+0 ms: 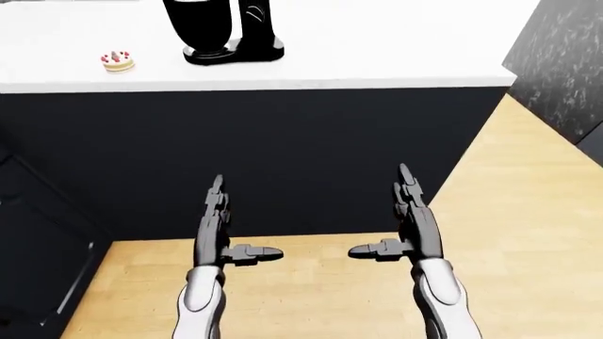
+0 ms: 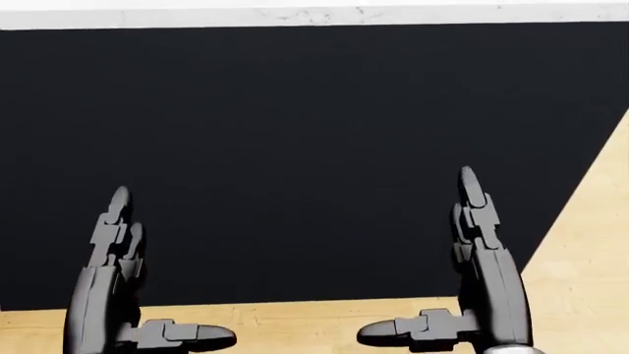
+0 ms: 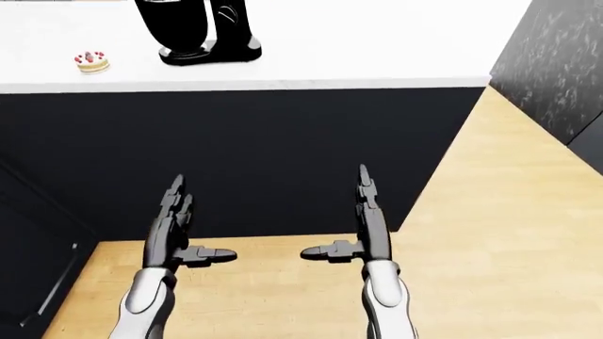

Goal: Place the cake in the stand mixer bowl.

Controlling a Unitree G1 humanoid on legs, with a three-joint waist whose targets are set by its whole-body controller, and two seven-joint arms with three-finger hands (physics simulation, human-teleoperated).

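Both the left robot hand and right robot hand are spread wide, empty, touching nothing.

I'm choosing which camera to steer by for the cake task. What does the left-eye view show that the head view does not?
Only the left-eye view shows the cake on the white countertop, the black stand mixer to its right, a dark speckled wall at the view's right, and both forearms. The head view adds nothing of its own; it shows only a thin strip of the counter's edge at its top. Both share the black counter face, the wood floor, and the open, empty left hand and right hand.
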